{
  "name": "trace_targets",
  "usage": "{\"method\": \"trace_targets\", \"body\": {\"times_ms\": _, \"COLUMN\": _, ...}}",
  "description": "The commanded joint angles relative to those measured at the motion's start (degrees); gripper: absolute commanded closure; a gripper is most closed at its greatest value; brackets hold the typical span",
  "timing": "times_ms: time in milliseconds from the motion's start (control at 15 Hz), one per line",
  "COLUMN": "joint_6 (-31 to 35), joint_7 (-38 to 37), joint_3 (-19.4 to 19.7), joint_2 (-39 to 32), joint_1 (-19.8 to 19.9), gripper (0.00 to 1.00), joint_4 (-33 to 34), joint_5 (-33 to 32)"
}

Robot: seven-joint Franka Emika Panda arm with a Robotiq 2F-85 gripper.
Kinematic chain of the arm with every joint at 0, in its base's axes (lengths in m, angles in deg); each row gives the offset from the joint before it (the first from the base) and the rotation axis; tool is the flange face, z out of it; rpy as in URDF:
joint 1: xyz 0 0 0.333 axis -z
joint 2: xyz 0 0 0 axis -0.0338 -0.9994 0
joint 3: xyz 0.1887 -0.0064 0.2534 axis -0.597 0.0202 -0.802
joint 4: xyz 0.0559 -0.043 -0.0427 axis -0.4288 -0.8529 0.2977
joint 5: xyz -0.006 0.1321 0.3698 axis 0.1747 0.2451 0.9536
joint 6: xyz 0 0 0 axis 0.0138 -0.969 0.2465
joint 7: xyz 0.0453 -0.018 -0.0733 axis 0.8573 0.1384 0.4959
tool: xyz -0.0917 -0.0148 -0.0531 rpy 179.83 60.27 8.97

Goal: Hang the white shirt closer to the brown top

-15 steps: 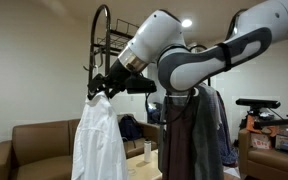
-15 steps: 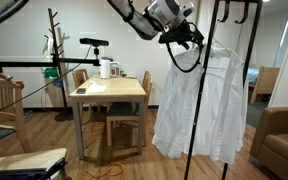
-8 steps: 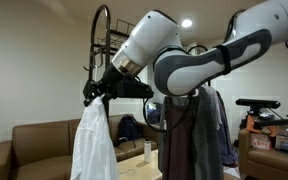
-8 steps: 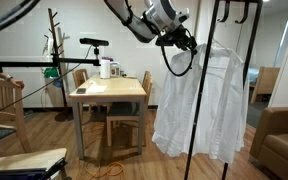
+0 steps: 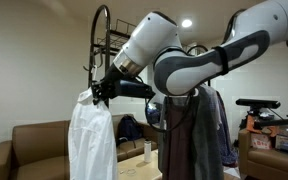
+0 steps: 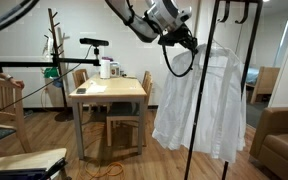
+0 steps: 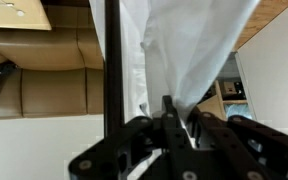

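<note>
The white shirt (image 5: 92,140) hangs at the left end of the clothes rack in both exterior views and drapes wide from its top (image 6: 200,100). My gripper (image 5: 96,92) is at the shirt's top, up by the rack bar (image 6: 184,40). In the wrist view the black fingers (image 7: 170,118) are pinched together on a fold of white shirt fabric (image 7: 184,50), so the gripper (image 7: 174,116) is shut on it. The brown top (image 5: 180,130) hangs further right on the same rack, behind my arm, with a gap between it and the shirt.
A grey garment (image 5: 220,130) hangs beside the brown top. The rack's black upright (image 6: 216,90) stands in front of the shirt, seen close in the wrist view as a black upright (image 7: 112,60). A wooden table (image 6: 109,92) with chairs, a coat stand (image 6: 54,40) and a brown sofa (image 5: 34,140) surround the rack.
The jaws have gone from open to shut on the shirt's top. The gripper and the shirt's upper part have shifted slightly left in an exterior view.
</note>
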Motion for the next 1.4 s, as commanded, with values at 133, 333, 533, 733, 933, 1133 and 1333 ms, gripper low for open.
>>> {"method": "trace_targets", "body": {"times_ms": 133, "joint_6": -0.34, "joint_7": -4.82, "joint_3": 3.66, "joint_2": 0.69, "joint_1": -2.55, "gripper": 0.91, "joint_4": 1.61, "joint_5": -6.43}}
{"method": "trace_targets", "body": {"times_ms": 333, "joint_6": -0.52, "joint_7": -8.08, "joint_3": 5.76, "joint_2": 1.44, "joint_1": -4.12, "gripper": 0.90, "joint_4": 2.67, "joint_5": -12.04}}
{"method": "trace_targets", "body": {"times_ms": 533, "joint_6": -0.70, "joint_7": -11.37, "joint_3": 7.43, "joint_2": 2.20, "joint_1": -5.58, "gripper": 0.90, "joint_4": 3.36, "joint_5": -17.26}}
{"method": "trace_targets", "body": {"times_ms": 733, "joint_6": 0.87, "joint_7": -8.67, "joint_3": 6.06, "joint_2": 3.13, "joint_1": -5.25, "gripper": 0.91, "joint_4": 0.77, "joint_5": -15.46}}
{"method": "trace_targets", "body": {"times_ms": 933, "joint_6": 4.70, "joint_7": -6.84, "joint_3": 3.71, "joint_2": 4.15, "joint_1": -4.31, "gripper": 0.91, "joint_4": -3.90, "joint_5": -11.92}}
{"method": "trace_targets", "body": {"times_ms": 1133, "joint_6": 5.96, "joint_7": -9.52, "joint_3": 3.24, "joint_2": 5.96, "joint_1": -4.10, "gripper": 0.91, "joint_4": -9.77, "joint_5": -11.22}}
{"method": "trace_targets", "body": {"times_ms": 1333, "joint_6": 2.50, "joint_7": -13.93, "joint_3": 4.12, "joint_2": 10.07, "joint_1": -4.26, "gripper": 0.91, "joint_4": -17.28, "joint_5": -9.60}}
